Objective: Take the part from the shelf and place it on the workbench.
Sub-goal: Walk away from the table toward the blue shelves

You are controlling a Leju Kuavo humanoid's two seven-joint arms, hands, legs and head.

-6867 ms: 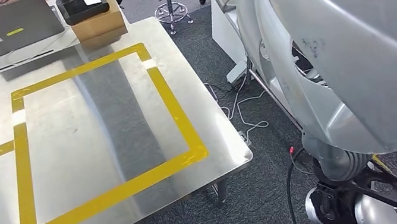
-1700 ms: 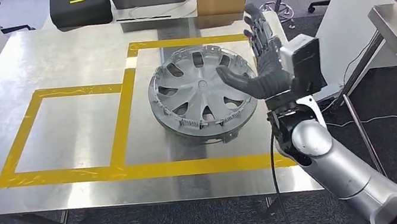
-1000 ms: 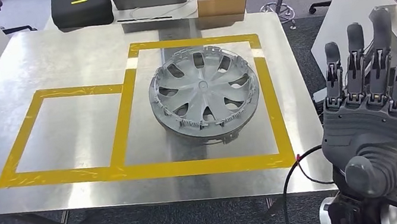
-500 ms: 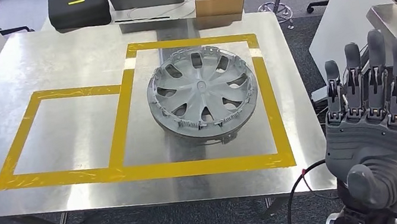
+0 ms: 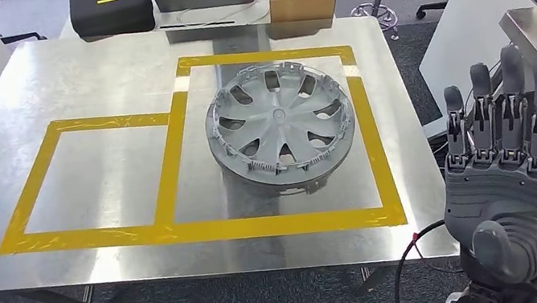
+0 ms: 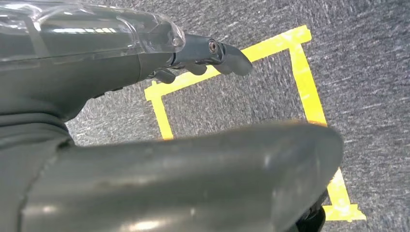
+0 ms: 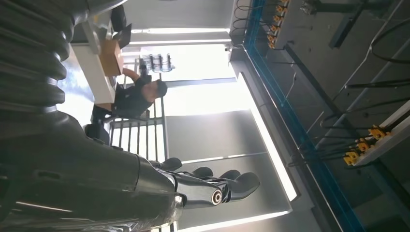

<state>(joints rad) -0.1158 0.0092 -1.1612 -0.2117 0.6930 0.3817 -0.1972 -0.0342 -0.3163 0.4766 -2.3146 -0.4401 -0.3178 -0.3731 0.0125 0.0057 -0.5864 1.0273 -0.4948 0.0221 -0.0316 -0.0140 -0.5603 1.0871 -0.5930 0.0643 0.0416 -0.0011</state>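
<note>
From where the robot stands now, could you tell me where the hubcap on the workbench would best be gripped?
Probably at the rim. The hubcap lies flat, face down, inside the yellow tape square on the workbench, so its edge offers the only graspable lip. The right hand, raised and empty beyond the table's right edge, could come in from that side.

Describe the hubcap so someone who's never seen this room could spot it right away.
Find the shiny steel workbench marked with yellow tape. The hubcap lies flat inside the larger, right-hand taped square. It is round, grey and spoked, unlike the boxy black cases behind.
</note>
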